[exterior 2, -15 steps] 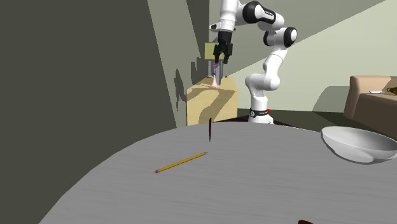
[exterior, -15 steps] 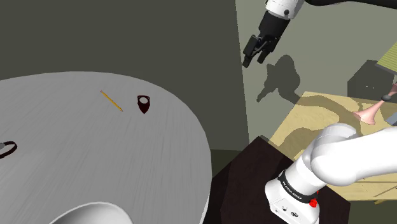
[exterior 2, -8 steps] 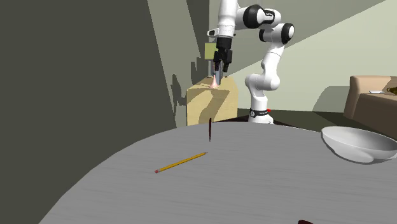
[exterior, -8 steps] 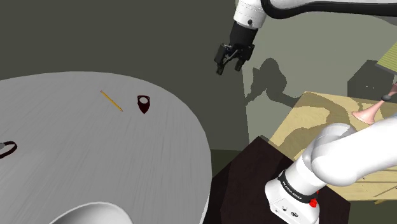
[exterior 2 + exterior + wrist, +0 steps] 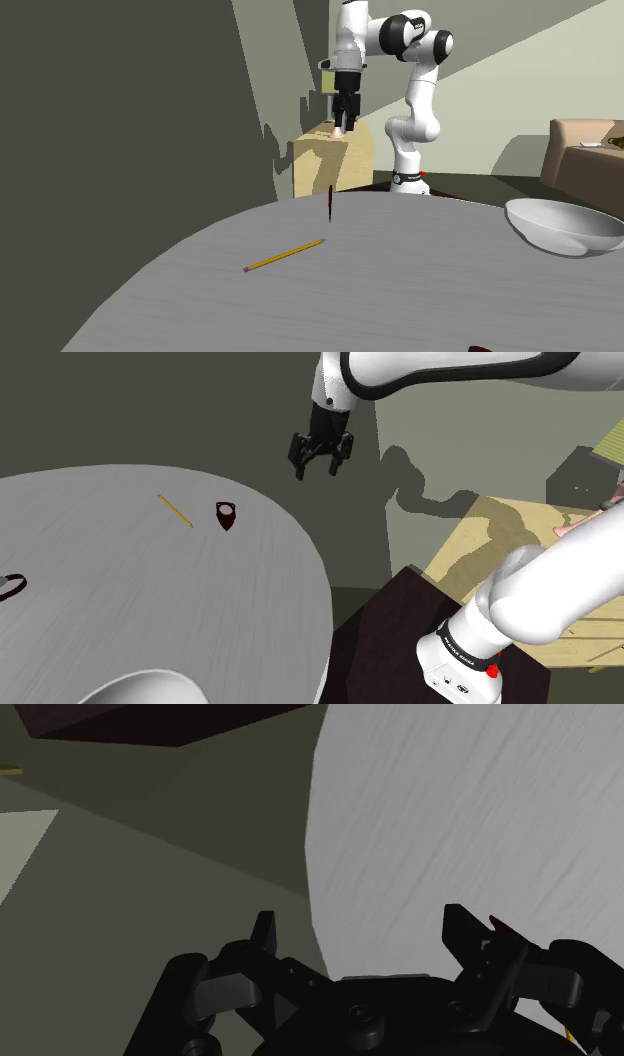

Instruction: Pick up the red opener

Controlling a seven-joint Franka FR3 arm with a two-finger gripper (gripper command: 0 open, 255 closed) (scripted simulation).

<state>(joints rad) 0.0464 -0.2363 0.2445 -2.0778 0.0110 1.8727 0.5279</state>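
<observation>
The dark red opener (image 5: pixel 227 515) stands upright on the round grey table (image 5: pixel 150 602), near its far edge and beside a yellow pencil (image 5: pixel 175 510). From the second exterior view the opener (image 5: pixel 330 203) shows edge-on at the table's far rim. My gripper (image 5: pixel 318 466) hangs open in the air, above and to the shoulder view's right of the opener, just past the table's edge. In the wrist view the gripper (image 5: pixel 362 934) has nothing between its fingers, and a red tip of the opener (image 5: pixel 502 926) peeks out beside one finger.
A white bowl (image 5: pixel 565 225) sits on the table, and a small dark ring-like object (image 5: pixel 10 585) lies at the shoulder view's left. A light wooden cabinet (image 5: pixel 520 532) stands behind the dark stand (image 5: pixel 400 622). A grey wall rises behind the table.
The arm has swung the gripper toward the shoulder view's left and a little lower, from over the cabinet to near the table's edge. It has stayed open.
</observation>
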